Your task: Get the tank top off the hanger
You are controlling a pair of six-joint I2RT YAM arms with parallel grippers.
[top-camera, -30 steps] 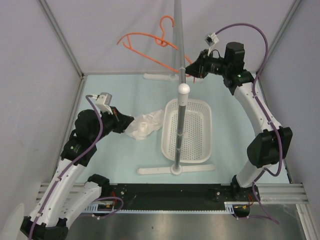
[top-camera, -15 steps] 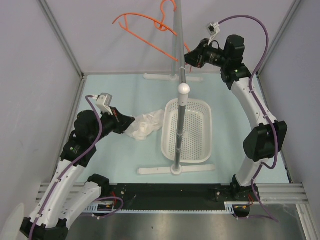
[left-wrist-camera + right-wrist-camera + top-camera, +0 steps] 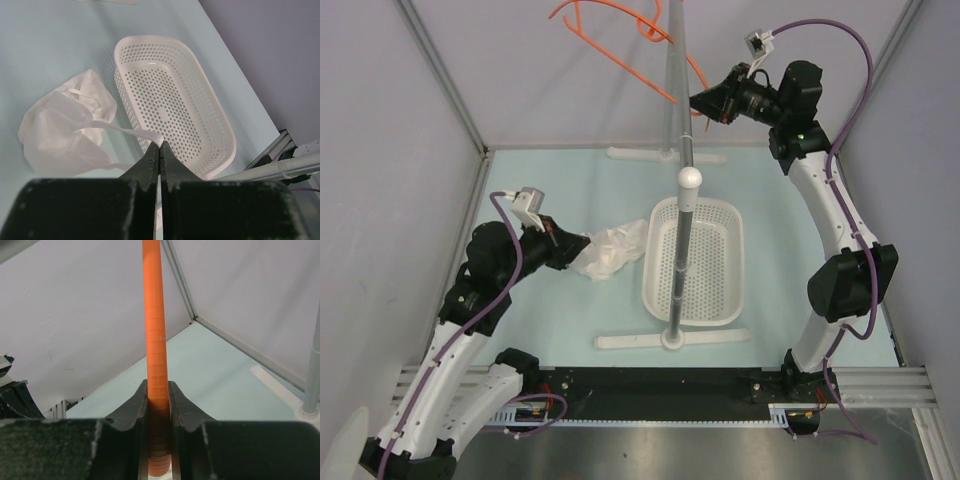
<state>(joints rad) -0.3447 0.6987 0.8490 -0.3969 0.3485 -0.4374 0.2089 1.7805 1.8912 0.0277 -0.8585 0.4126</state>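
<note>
- Top external view gives you a pale blue-green desk (image 3: 570, 180), closed in by plain lavender-grey walls at the left, right and back. Metal frame strips run up the two back corners.
- You have two arms in frame, one from each lower corner.
- One tank top (image 3: 610, 250) lies crumpled on the desk left of centre, just beside the one white perforated basket (image 3: 715, 260).
- One orange hanger (image 3: 645, 28) sits at the top centre of the frame, raised off the desk and well apart from the tank top.
- One grey pole stand (image 3: 677, 60) runs up the middle of the frame on two white feet, with a white ball (image 3: 689, 178) above the basket.
- Your left tool (image 3: 160, 147) has its fingers pressed together, pinching a narrow strap of the tank top at the tips.
- Your right tool (image 3: 157, 390) is clamped on the hanger's orange bar, which fills the narrow gap between its fingers.
</note>
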